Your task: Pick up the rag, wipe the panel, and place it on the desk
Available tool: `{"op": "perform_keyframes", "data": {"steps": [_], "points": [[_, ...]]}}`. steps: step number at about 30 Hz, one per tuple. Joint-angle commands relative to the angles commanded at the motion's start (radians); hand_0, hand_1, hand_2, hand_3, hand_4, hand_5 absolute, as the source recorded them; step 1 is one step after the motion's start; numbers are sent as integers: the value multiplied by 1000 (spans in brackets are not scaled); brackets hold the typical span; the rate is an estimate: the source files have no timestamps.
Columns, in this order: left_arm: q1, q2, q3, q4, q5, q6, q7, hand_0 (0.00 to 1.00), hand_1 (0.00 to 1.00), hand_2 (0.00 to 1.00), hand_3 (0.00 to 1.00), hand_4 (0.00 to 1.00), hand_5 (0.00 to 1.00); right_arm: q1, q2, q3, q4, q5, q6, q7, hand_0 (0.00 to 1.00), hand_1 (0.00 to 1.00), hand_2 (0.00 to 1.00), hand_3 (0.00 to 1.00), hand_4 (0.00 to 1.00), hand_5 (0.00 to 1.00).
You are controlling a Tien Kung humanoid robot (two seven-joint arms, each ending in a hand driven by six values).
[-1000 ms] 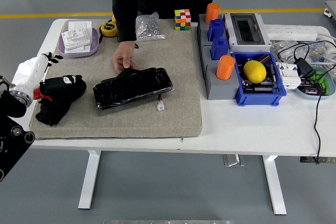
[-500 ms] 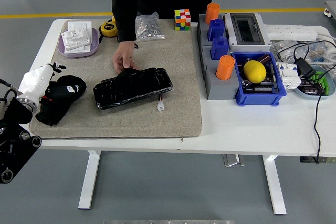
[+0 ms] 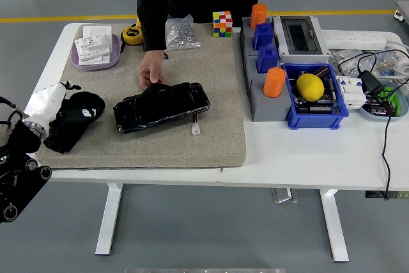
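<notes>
The left hand (image 3: 56,97) rests at the bench's (image 3: 300,151) left edge, touching the black rag (image 3: 71,123) that lies just to its right on the mat (image 3: 211,94); whether its fingers grip the rag cannot be told. Further right, a person's hand (image 3: 150,71) presses on the black panel (image 3: 162,107).

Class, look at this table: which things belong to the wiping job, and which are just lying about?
Job: black rag at the mat's left end, under the left hand; glossy black panel, steadied by a person's hand.

Lying about: Rubik's cube, yellow tape measure, bag of screws, lemon in the blue bin, orange cups.
</notes>
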Motion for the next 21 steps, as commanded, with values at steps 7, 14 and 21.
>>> {"op": "perform_keyframes", "data": {"steps": [7, 14, 21], "points": [[-5, -8, 16, 34, 4, 10, -2, 668, 827, 850, 799, 998, 610, 1, 0, -1, 6, -1, -4, 3, 687, 460, 644, 615, 998, 678], [-13, -15, 23, 37, 3, 18, -2, 661, 820, 842, 799, 998, 612, 3, -1, 5, 10, 2, -9, 5, 687, 462, 644, 615, 998, 679], [-17, -17, 29, 48, 12, 24, 6, 532, 756, 802, 757, 867, 371, 3, 1, 29, 19, -5, -20, 12, 687, 462, 645, 616, 998, 678]]}}
